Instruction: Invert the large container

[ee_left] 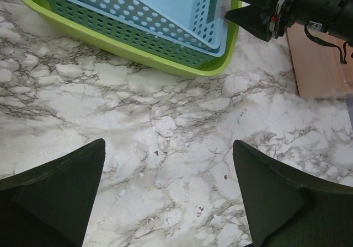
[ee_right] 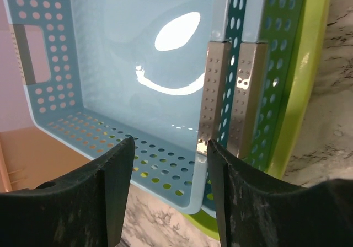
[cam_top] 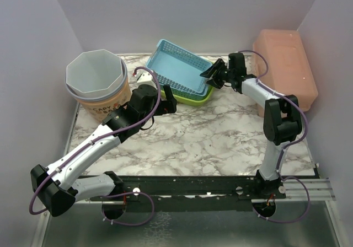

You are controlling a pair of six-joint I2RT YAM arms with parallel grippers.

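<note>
Seemingly the right gripper (cam_top: 210,74) is lined up for a rim grasp: its jaws stand wide apart and empty, framing the near corner of the light blue perforated plastic basket (cam_top: 177,65). I take that basket for the large container; it lies tilted at the far middle of the white marble-patterned tabletop (cam_top: 215,137), on a teal perforated basket (ee_left: 110,33) nested in a lime-green plastic tray (ee_left: 140,55). The left gripper (ee_left: 168,148), also wide open and empty, hovers just short of the stack, probably so as not to crowd the grasp.
</note>
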